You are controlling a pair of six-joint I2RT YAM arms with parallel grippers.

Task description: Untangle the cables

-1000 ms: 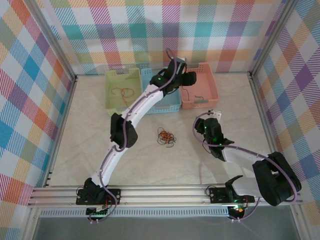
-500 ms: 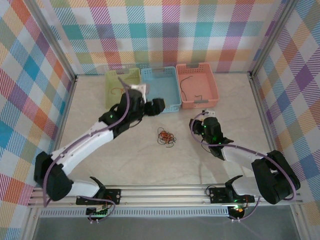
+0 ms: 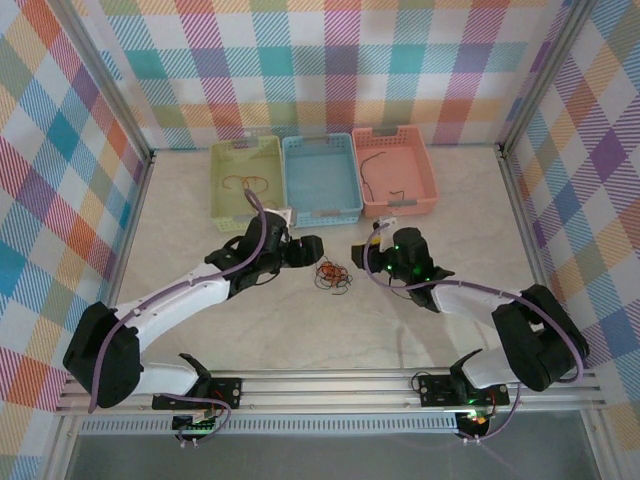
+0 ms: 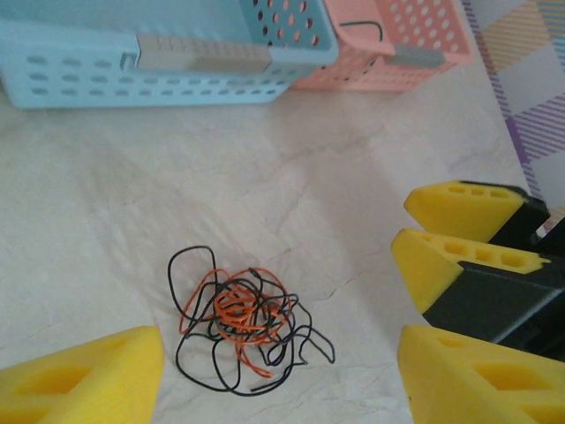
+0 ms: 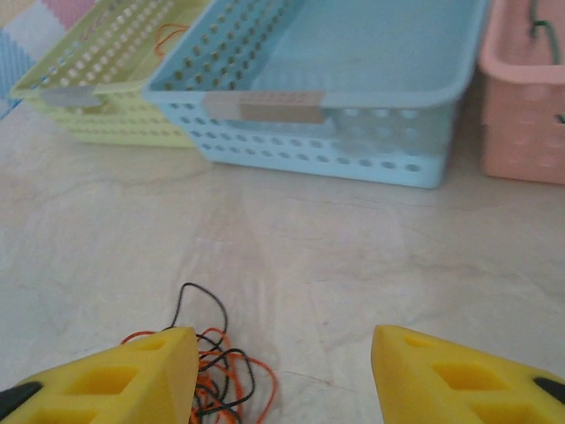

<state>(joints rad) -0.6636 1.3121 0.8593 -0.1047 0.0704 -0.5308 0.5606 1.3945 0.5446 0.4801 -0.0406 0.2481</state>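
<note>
We see a pale, marble-patterned tabletop (image 3: 200, 230) enclosed on three sides by walls of pastel plaid fabric (image 3: 330, 70). Silver metal posts (image 3: 100, 85) stand at the corners, and an aluminium rail (image 3: 330, 388) runs along the near edge. Lighting is bright and even.

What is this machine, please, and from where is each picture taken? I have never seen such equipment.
These are two robot arms bolted at a table's near edge. One picture looks down from above; the other two come from a small camera on each wrist, so the yellow fingers belong to the arm itself. On the table lies a tangle of thin red-orange and black cables. Behind stand a green basket, a blue basket and a pink basket. The left end effector and the right end effector are both open beside the tangle, holding nothing.
</note>
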